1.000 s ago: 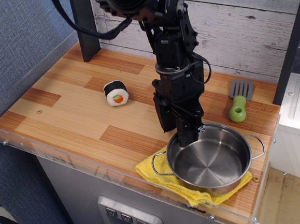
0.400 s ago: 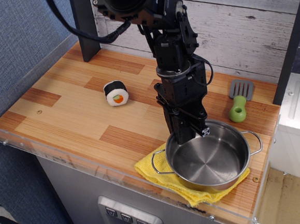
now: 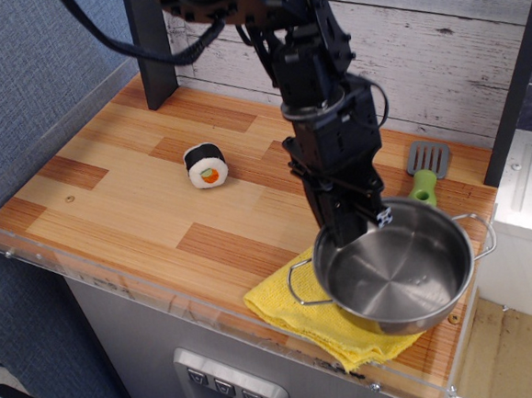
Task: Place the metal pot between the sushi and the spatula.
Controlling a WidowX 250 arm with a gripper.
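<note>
The metal pot (image 3: 397, 276) is shiny, round and shallow, with two wire loop handles. It hangs lifted and tilted above the yellow cloth at the table's front right. My gripper (image 3: 353, 229) is shut on the pot's far left rim. The sushi (image 3: 206, 165) lies on the wood to the left, black wrap with white rice and an orange-green centre. The spatula (image 3: 424, 174) lies at the back right, grey slotted blade and green handle, its handle partly hidden behind the pot's rim.
A yellow cloth (image 3: 298, 307) lies under the pot near the front edge. A clear plastic rim (image 3: 163, 290) runs along the table's front and left. A dark post (image 3: 148, 42) stands at the back left. A white plank wall is behind.
My gripper has lifted the pot off the yellow cloth and moved it up and to the right, tilting it. The sushi and spatula have not moved.
</note>
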